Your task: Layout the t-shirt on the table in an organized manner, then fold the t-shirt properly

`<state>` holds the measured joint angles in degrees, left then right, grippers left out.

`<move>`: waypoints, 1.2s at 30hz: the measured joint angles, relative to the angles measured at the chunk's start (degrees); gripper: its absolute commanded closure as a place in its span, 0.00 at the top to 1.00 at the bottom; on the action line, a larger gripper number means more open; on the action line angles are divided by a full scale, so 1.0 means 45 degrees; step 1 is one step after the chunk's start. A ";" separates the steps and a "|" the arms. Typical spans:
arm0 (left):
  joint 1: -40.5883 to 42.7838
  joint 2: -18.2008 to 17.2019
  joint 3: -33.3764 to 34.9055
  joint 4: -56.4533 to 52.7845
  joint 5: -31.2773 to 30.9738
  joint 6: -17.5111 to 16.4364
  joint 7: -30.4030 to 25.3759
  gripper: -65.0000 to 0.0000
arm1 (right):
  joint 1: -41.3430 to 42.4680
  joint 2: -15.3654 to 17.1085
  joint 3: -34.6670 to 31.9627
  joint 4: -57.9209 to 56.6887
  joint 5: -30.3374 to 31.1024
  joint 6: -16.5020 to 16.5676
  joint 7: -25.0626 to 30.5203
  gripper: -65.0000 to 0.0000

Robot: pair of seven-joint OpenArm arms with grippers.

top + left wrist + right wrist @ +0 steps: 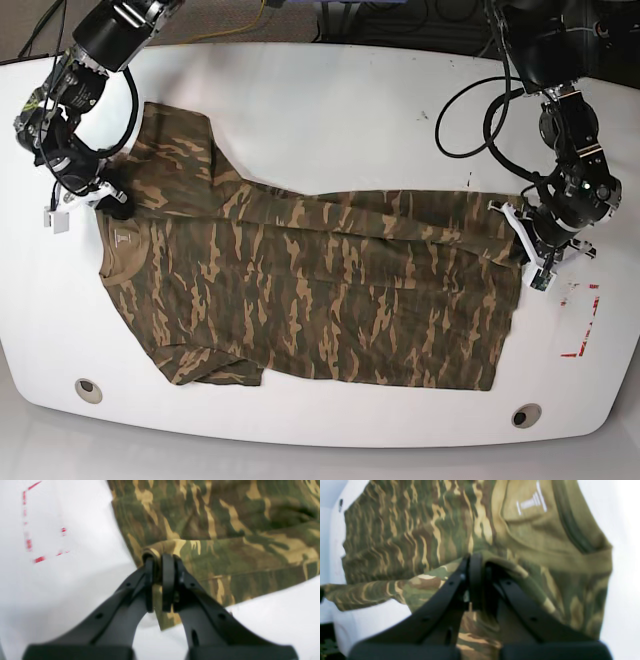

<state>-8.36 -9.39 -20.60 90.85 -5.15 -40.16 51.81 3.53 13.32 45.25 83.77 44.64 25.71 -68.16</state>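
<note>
While the large glossy white table (330, 95) carries it, the soft camouflage-print short-sleeved t-shirt (320, 300) lies spread across the middle, collar toward nine o'clock, hem toward three. Limp and light by its look, the cloth should drape and wrinkle rather than hold shape, so seamed edges and corners seem the surest places to grip. At three o'clock the black left gripper (160, 580) is pinched tight on a hem corner; at nine o'clock the black right gripper (476, 580) is clamped on fabric near the collar.
</note>
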 measured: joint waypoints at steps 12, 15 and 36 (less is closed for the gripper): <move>-0.1671 0.0024 -0.0005 -0.2798 0.0034 0.0015 -0.0044 0.04 | 0.1467 0.0418 -0.0024 -0.2341 -0.0097 -0.0010 0.0010 0.00; -0.1943 0.0015 0.0000 -0.3337 0.0053 0.0010 -0.0097 0.04 | 0.1749 0.0529 -0.0223 -0.2783 -0.0078 -0.0010 0.0049 0.00; -0.2642 -0.0651 0.1909 -0.4818 0.1146 0.0005 -0.3672 0.04 | 0.2186 0.1593 -0.2618 -0.3390 -0.0102 -0.0049 0.1812 0.00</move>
<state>-20.25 -12.32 -12.01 69.17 0.01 -40.14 35.29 13.37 20.49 33.47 68.51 44.18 25.50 -60.01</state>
